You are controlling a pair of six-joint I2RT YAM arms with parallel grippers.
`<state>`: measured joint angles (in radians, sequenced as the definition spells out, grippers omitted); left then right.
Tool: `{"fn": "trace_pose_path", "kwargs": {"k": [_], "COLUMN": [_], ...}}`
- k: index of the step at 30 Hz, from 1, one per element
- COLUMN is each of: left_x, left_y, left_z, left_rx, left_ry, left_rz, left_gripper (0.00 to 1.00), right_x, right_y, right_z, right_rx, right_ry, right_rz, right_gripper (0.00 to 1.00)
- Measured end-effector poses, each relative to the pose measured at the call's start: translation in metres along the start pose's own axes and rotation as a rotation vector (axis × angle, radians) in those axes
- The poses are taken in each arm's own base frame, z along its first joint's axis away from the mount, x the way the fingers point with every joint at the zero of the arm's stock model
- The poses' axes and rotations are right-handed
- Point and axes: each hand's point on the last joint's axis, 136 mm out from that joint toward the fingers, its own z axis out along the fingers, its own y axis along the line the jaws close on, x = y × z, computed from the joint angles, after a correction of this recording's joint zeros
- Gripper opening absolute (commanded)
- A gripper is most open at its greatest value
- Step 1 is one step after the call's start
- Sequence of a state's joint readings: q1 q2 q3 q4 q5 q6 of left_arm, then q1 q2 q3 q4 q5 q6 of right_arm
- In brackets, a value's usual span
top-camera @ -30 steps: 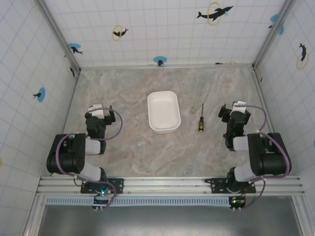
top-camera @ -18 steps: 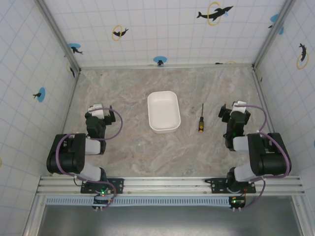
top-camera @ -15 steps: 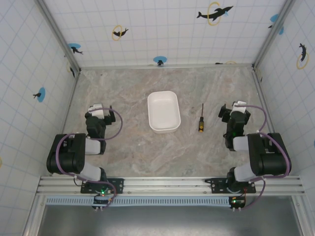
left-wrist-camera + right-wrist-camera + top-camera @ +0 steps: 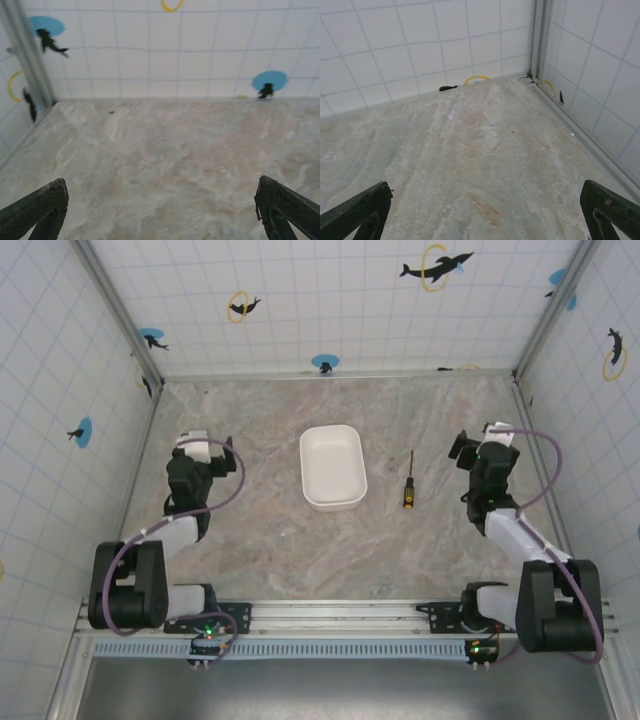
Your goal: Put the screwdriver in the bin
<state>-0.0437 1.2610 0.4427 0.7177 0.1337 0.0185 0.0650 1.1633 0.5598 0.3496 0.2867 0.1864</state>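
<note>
Overhead view, from the left: left gripper [image 4: 199, 448] sits over the marbled table [image 4: 270, 540] near the left wall, pointing toward the far wall, with a purple cable [image 4: 236, 480] looping off its wrist. At table centre is the white bin [image 4: 332, 465], a rounded rectangle with its long side running near to far and its interior bare. Just right of it, apart from its rim, the screwdriver [image 4: 408, 481] lies flat on the table, dark shaft toward the far wall and yellow-and-black handle toward the arms. It is between the bin and the right gripper [image 4: 481, 448], touching neither. The right gripper hangs near the right wall, about level with the screwdriver's tip. The finger gap is hard to read from above on either side. The wrist cameras settle it. In the left wrist view, the dark fingers [image 4: 40, 207] stand at opposite lower corners, so the left gripper [image 4: 160, 212] is spread wide with nothing held. Beyond is open marble up to the tiled back wall, a blue dolphin sticker [image 4: 47, 31] by the corner post [image 4: 25, 60] and another [image 4: 269, 82] at right. In the right wrist view, the fingers [image 4: 357, 210] are likewise at the corners, so the right gripper [image 4: 482, 212] is wide and unloaded, facing the far right corner post [image 4: 540, 35], with a yellow ring sticker [image 4: 476, 79] at the wall foot.
</note>
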Motion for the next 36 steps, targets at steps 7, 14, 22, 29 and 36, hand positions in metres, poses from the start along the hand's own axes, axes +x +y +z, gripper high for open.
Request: {"fn": "trace_pose_path", "kwargs": {"k": [7, 14, 22, 29, 36], "left_x": [0.002, 0.035, 0.06, 0.055, 0.06], "left_y": [-0.05, -0.09, -0.118, -0.122, -0.123], "left_z": [-0.005, -0.019, -0.036, -0.04, -0.042], "left_rx": [0.264, 0.409, 0.477, 0.491, 0.487], "left_ry": [0.087, 0.213, 0.307, 0.302, 0.326], "left_rz": [-0.174, -0.345, -0.439, -0.451, -0.456], "left_gripper": [0.98, 0.98, 0.97, 0.98, 0.98], "right_x": [0.044, 0.122, 0.173, 0.194, 0.191], "right_y": [0.039, 0.093, 0.102, 0.101, 0.107], "right_z": [-0.015, -0.051, -0.06, -0.056, -0.045], "right_rx": [-0.137, -0.252, -0.229, -0.2, -0.19], "right_ry": [0.295, 0.588, 0.75, 0.814, 0.813], "right_rz": [0.057, 0.009, -0.04, -0.073, -0.105], "right_gripper": [0.99, 0.97, 0.85, 0.76, 0.59]}}
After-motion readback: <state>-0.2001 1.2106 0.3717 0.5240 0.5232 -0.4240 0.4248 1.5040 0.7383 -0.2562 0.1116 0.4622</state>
